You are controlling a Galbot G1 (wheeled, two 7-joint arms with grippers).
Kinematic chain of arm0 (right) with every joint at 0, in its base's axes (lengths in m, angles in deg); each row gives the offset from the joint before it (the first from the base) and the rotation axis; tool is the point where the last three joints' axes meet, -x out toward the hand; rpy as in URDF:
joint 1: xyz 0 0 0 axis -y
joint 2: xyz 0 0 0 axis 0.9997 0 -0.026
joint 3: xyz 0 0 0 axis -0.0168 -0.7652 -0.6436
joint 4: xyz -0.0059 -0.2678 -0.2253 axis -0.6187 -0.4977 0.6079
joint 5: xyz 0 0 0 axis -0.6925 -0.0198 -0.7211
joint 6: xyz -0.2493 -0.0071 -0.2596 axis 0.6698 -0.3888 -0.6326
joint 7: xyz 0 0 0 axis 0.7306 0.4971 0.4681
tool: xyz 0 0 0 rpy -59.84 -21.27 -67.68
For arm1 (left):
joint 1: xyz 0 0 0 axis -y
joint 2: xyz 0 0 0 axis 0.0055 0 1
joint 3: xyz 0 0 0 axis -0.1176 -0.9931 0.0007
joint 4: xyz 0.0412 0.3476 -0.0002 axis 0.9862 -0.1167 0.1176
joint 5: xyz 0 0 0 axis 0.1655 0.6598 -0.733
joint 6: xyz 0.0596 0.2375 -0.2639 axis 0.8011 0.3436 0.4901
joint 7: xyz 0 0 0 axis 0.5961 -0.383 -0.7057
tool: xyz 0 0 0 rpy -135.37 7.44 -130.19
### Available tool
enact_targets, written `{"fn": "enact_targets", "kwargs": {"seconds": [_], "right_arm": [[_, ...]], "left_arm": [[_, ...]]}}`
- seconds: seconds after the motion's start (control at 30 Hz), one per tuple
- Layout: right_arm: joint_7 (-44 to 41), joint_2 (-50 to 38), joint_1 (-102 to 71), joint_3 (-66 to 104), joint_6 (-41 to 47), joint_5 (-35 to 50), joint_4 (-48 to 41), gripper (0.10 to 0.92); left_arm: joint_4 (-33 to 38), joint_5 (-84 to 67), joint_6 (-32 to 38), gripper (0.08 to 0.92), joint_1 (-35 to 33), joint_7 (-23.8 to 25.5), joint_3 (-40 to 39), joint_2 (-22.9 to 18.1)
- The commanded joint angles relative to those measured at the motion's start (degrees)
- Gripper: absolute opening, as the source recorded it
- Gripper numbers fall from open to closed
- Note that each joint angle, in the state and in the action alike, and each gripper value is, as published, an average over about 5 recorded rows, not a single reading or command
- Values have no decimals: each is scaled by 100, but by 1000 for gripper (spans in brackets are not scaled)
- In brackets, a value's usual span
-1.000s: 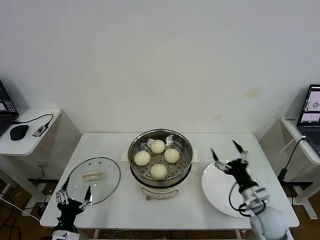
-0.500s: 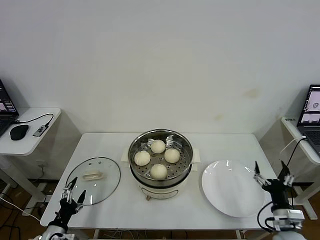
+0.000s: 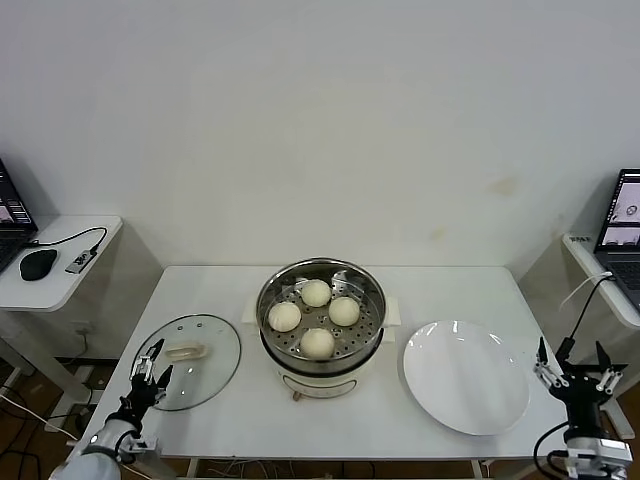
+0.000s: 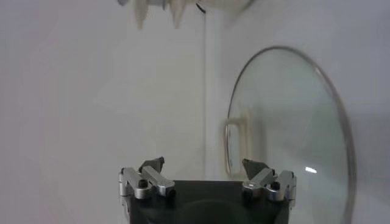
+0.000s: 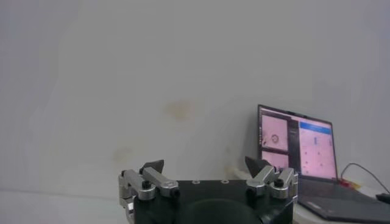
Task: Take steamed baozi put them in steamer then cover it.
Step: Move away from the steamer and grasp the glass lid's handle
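Four steamed baozi (image 3: 316,318) sit in one steamer (image 3: 320,352); one cover (image 3: 188,360) lies just ahead of the left gripper (image 3: 151,365), fingers apart; the right gripper (image 3: 576,365) also stands spread, held high beside the counter (image 3: 330,415).

Four cream-white steamed baozi (image 3: 316,318) are sitting on the perforated tray inside the uncovered steel steamer (image 3: 320,358) mid-table. The glass cover (image 3: 187,361) is lying apparently flat, handle up, well left of it.

White table (image 3: 250,420) with glass cover (image 3: 188,361) at left, steamer (image 3: 320,330) centre, white plate (image 3: 466,377) at right.
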Motion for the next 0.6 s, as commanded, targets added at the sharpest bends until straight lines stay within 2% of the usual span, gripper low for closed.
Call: {"fn": "enact_targets", "kwargs": {"seconds": [0.03,0.6], "right_arm": [[48,96,-113,148,-22,-32,59,823],[7,79,-118,246,-94,-114,-69,823]], "left_arm": [[-741,254,26,823,909,44,-265,5],[-1597,375,21,823,1643,-38,-517,-136]]}}
